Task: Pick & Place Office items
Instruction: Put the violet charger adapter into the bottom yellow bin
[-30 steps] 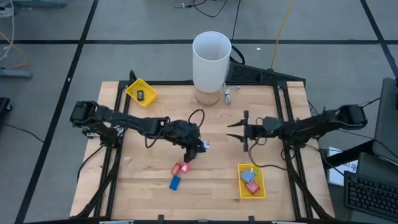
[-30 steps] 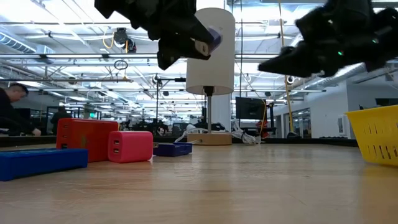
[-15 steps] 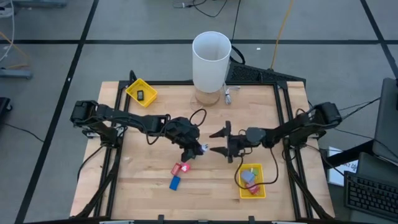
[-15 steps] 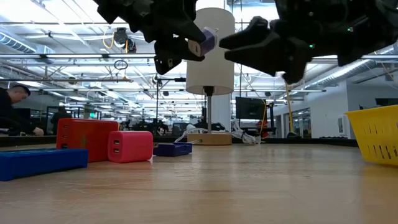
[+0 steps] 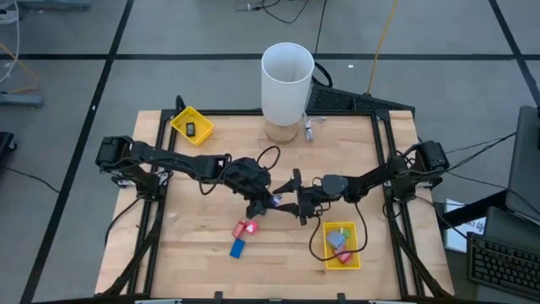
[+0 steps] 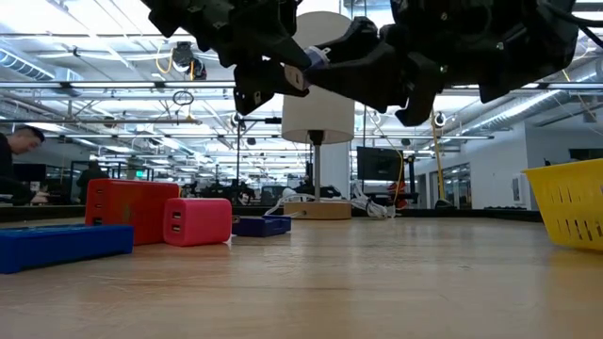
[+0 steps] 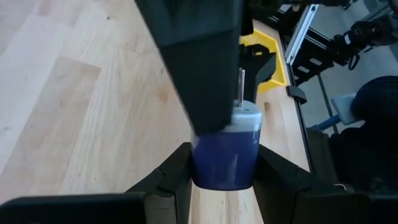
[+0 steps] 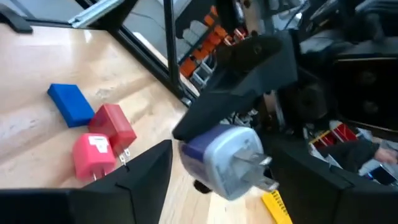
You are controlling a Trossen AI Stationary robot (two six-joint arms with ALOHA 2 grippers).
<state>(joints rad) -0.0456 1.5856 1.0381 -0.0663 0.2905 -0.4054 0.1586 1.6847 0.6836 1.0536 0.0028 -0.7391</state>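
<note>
My left gripper is shut on a small blue plug adapter with a white pronged face, high above the table's middle; the adapter also shows in the low view. My right gripper is open and level right beside it, one finger on each side of the adapter. Two red pieces and a blue piece lie flat on the table, nearer the front. A black piece lies in the far-left yellow tray. My left gripper pinches the adapter's blue body between its two fingers, on two opposite sides. The white pronged end sticks out past the fingertips. The adapter is lifted clear of the table. My right gripper: I cannot tell whether its finger touches the adapter's white end.
A tall white cylinder stands at the table's far edge. A yellow tray holding red, grey and green pieces sits at the near right, and shows in the low view. Black rails run along the table's left and right sides.
My right gripper has travelled from the table's right side toward its left, up to my left gripper, and now stands open around the adapter. My left gripper has kept the adapter raised in about the same place.
</note>
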